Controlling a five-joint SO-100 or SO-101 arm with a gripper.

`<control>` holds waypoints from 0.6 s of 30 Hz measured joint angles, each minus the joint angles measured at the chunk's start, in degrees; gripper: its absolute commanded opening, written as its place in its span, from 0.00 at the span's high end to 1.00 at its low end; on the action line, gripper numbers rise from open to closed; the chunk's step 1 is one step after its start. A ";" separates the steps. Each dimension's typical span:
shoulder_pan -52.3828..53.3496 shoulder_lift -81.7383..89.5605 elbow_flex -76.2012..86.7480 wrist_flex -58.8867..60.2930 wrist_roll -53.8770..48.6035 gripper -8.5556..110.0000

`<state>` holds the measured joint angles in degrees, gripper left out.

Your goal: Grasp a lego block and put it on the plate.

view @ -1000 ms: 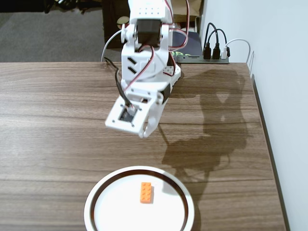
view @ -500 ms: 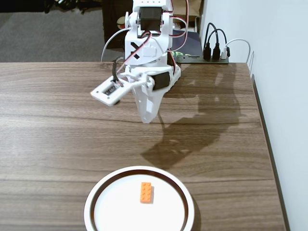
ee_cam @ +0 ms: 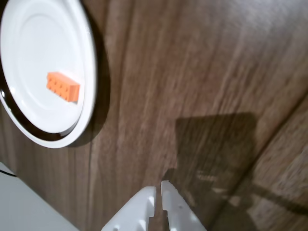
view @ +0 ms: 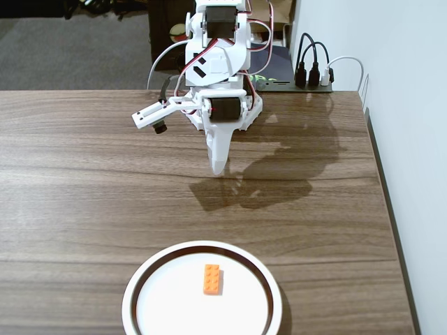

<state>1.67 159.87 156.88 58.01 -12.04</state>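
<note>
My gripper (ee_cam: 159, 188) hangs above bare wood with its two white fingertips pressed nearly together, closed on nothing, and in the fixed view it (view: 218, 167) points down near the far side of the table (view: 84, 181), well apart from the plate (view: 134, 293). The lego block (view: 211, 279) lies flat on the plate's white middle, clear of the dark ring, at six o'clock from me in the fixed view. In the wrist view the plate (ee_cam: 89, 72) and block (ee_cam: 62, 87) sit at ten o'clock, with open tabletop between us.
</note>
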 measured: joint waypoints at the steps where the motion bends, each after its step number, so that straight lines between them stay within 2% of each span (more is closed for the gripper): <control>1: 0.00 1.67 0.97 0.26 0.97 0.92; 18: 0.00 22.50 9.84 10.90 4.75 0.92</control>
<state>1.67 182.37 166.73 68.91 -7.29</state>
